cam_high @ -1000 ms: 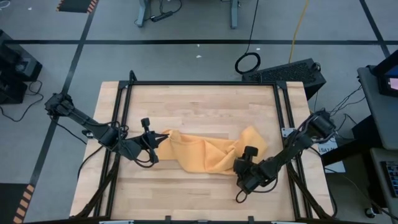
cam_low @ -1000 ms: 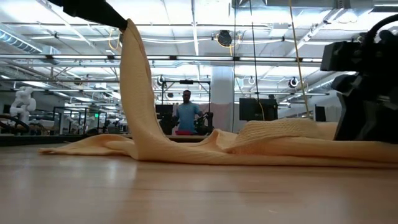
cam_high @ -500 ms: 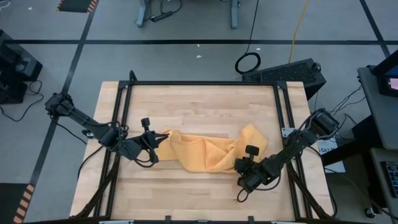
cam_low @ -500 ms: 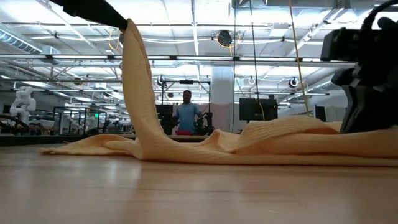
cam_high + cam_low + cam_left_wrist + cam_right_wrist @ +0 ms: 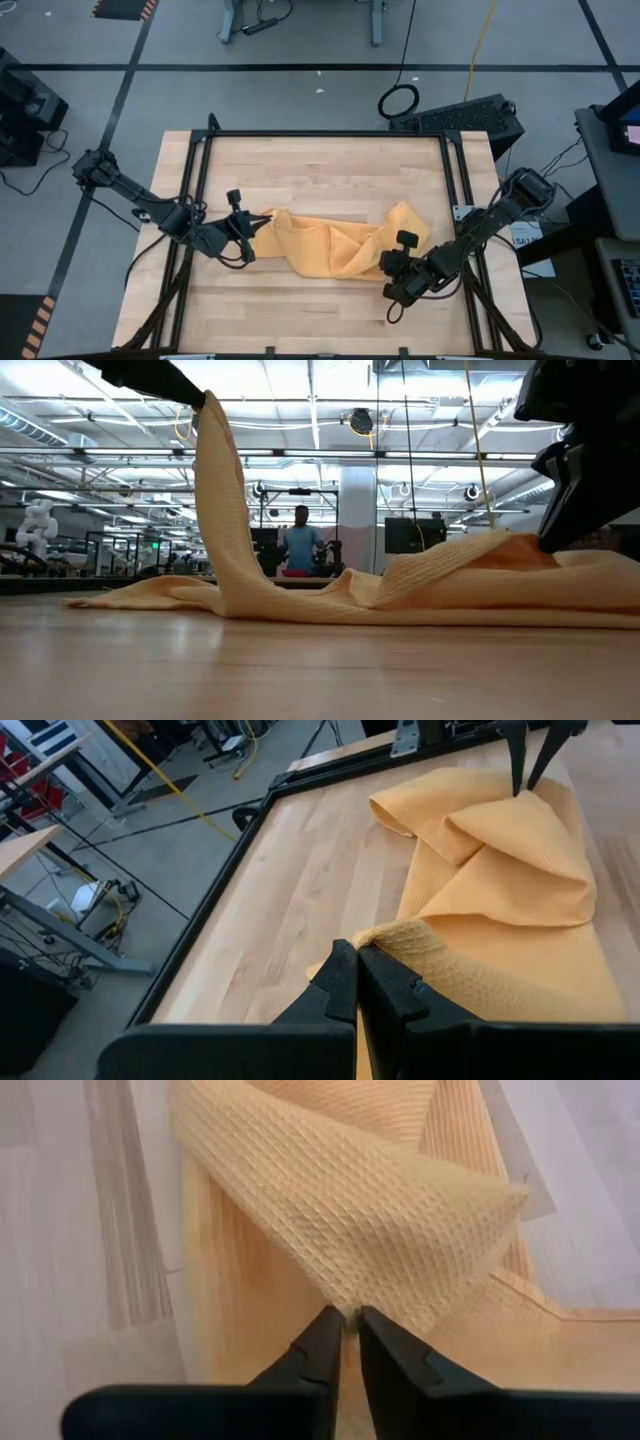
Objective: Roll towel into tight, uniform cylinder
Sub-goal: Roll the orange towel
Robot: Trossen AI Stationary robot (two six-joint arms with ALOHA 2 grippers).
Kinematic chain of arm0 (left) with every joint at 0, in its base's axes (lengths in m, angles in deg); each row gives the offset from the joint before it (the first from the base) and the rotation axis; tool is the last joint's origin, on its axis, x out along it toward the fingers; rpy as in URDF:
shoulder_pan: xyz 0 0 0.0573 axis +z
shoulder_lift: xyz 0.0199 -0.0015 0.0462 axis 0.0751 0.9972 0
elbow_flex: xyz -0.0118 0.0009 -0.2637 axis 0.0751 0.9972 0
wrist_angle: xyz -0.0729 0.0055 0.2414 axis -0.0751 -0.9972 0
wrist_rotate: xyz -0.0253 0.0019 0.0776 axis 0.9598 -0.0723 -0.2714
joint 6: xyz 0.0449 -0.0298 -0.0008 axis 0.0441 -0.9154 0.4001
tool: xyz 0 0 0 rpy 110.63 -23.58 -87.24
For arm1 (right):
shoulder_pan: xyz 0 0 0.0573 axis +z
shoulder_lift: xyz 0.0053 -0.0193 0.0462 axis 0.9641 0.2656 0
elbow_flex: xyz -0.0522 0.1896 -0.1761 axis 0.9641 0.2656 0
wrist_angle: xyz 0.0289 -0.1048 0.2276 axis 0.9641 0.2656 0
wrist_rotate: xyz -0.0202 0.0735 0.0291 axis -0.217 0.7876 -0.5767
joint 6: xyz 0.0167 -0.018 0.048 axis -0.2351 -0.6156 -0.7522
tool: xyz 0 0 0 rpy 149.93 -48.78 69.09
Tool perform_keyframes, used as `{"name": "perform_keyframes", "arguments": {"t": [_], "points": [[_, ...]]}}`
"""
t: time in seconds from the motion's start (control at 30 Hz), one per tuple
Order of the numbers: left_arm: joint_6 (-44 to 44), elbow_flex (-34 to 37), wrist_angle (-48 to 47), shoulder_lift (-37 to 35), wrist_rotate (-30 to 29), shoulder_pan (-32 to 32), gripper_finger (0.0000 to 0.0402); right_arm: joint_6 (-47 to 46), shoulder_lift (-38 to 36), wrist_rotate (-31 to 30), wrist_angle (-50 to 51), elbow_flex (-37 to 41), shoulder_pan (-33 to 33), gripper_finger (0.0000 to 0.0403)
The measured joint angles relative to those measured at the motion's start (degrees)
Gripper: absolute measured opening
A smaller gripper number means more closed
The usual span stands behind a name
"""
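Although both end effectors pinch the towel, no roll exists: the left end effector lifts one end, the right end effector clamps the other, cloth crumpled on the counter between.

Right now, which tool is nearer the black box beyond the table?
Right: the right tool grips the mustard-yellow cloth towel on the box's side; the left tool, its far end.

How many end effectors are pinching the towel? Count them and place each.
2. The left end effector is shut on the towel at its left end; the right end effector on its right part.
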Motion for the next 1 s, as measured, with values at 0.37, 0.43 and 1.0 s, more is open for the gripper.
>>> {"name": "perform_keyframes", "arguments": {"t": [0.37, 0.43, 1.0], "points": [[0.04, 0.0, 0.1, 3.24, -0.02, 0.0, 0.0002, -0.01, 0.0, -0.23, -0.11, -0.02, -0.12, 0.0006], [0.04, 0.0, 0.23, 3.58, -0.02, 0.0, 0.0002, 0.45, 0.26, -0.19, -0.14, -0.06, -0.12, 0.0019], [0.11, 0.0, 0.34, 3.59, -0.28, 0.0, 0.0002, -0.07, 7.85, -0.62, 3.57, -0.07, -1.36, 0.009]]}}
